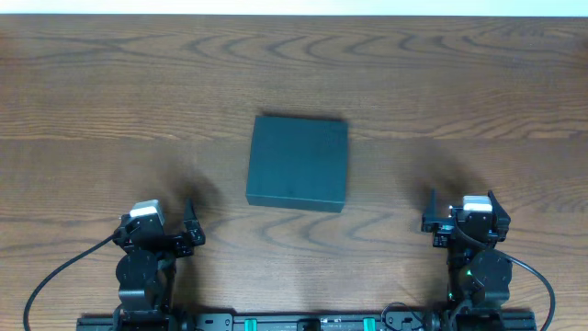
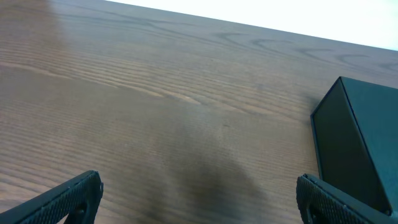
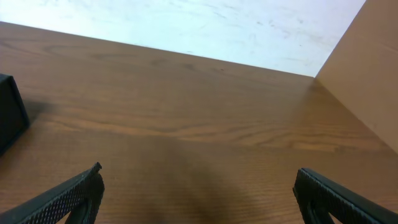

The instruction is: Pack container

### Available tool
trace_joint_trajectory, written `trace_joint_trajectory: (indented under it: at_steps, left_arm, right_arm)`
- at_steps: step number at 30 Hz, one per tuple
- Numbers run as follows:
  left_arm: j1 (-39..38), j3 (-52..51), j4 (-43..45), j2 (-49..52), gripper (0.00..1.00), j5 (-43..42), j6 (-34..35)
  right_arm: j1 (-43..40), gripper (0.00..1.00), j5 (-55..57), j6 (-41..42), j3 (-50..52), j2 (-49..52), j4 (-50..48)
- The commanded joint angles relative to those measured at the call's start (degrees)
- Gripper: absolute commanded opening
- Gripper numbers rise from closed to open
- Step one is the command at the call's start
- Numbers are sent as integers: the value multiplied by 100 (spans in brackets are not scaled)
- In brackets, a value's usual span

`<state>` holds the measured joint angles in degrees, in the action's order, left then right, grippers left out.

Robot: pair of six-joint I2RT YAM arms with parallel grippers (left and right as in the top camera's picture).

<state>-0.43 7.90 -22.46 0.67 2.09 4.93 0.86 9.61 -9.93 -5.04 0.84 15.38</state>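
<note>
arms (image 1: 141, 276) black | wrist caps (image 1: 144, 211) white | cables (image 1: 55, 276) black (looping outward) | pincer fingers (image 2: 68, 199) knurled

Robot lab — wood-grain worktable (image 1: 110, 101)

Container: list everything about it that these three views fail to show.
- Overhead: the closed top of the container hides the inside, so full or empty cannot be told. The hinge side cannot be made out.
- Left wrist: the right frame edge cuts off part of the container.
- Right wrist: the left frame edge leaves only a corner.
- Things to pack: none shows in any view.
</note>
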Motion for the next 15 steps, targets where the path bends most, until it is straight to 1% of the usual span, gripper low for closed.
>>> trace_joint_trajectory:
  at_steps: [1, 15]
  left_arm:
    - [31, -127, 11, -44, 98, 4, 74]
    - [31, -127, 11, -44, 98, 4, 74]
  right_arm:
    - [-46, 99, -20, -42, 20, -50, 4]
    - [-46, 99, -20, -42, 20, -50, 4]
